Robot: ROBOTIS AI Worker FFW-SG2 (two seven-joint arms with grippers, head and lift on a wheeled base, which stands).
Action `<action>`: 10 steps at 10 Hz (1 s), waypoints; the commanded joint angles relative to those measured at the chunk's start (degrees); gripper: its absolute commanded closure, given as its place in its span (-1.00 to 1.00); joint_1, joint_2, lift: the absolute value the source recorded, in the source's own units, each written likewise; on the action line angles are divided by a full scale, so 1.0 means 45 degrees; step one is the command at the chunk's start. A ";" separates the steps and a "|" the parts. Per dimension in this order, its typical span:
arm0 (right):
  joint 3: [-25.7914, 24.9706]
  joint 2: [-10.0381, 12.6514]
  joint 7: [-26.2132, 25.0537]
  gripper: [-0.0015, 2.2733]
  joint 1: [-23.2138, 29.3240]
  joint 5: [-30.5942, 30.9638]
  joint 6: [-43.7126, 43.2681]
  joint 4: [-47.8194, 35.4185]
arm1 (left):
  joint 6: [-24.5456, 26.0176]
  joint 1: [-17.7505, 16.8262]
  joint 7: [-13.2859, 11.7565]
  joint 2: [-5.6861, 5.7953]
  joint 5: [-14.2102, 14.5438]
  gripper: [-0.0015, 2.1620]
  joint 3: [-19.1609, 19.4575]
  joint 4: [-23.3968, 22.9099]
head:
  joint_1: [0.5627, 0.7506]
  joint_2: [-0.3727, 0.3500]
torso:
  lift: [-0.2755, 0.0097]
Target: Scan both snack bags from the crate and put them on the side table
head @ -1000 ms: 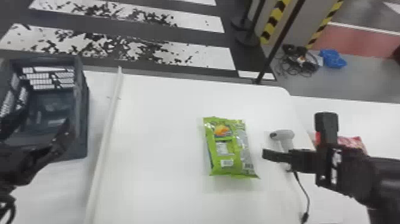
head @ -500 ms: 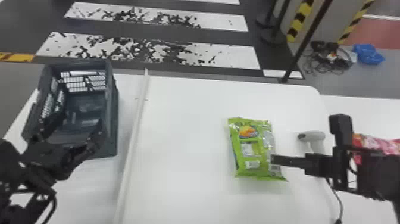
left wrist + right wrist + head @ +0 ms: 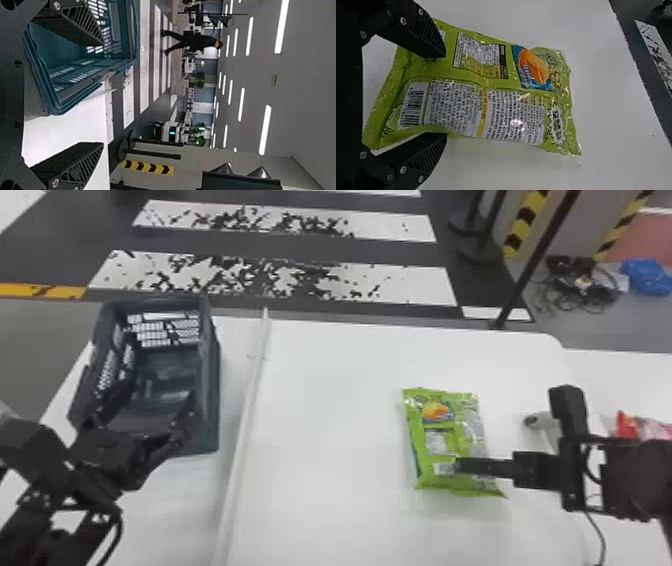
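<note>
In the head view my right gripper (image 3: 465, 466) reaches over the lower part of a green snack bag (image 3: 440, 440) lying on the white table (image 3: 330, 415). The right wrist view has that bag (image 3: 494, 95) printed side up, and my right gripper (image 3: 444, 95) open, one finger over the bag and the other along its opposite edge. A red snack bag (image 3: 645, 427) rests on the side table (image 3: 620, 380), partly behind the right arm. My left gripper (image 3: 159, 390) is over the near part of the dark crate (image 3: 212, 390). Seen from its wrist, the left gripper (image 3: 103, 94) stands open beside the crate (image 3: 79, 93).
A pale handheld scanner (image 3: 542, 421) stands between the green bag and the right arm, with a cable (image 3: 597, 535) running toward the near edge. A long white strip (image 3: 245, 415) divides the crate's area from the table's middle. A black post (image 3: 535, 260) rises beyond the far edge.
The head view has turned left, so the scene sits farther right. My right gripper has moved left from beside the green bag to over it.
</note>
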 commanded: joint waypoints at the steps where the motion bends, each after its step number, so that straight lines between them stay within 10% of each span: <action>1: 0.0258 -0.0089 0.0502 0.03 -0.0353 0.0388 0.0019 0.0717 | 0.0000 -0.0001 -0.0001 -0.0003 0.0016 -0.91 -0.0007 0.0002 | 0.41 -0.08 | 0.32; 2: 0.0375 -0.0089 0.0521 0.98 -0.0373 0.0564 0.0058 0.0737 | 0.0000 -0.0001 -0.0001 0.0017 0.0016 -0.91 0.0012 0.0021 | 0.41 -0.07 | 0.32; 10: -0.4078 0.0068 0.0521 0.99 0.0213 -0.2366 0.0917 -0.1763 | 0.0000 0.0038 -0.0001 0.0056 0.0036 -0.91 0.0012 -0.0096 | 0.41 -0.16 | 0.32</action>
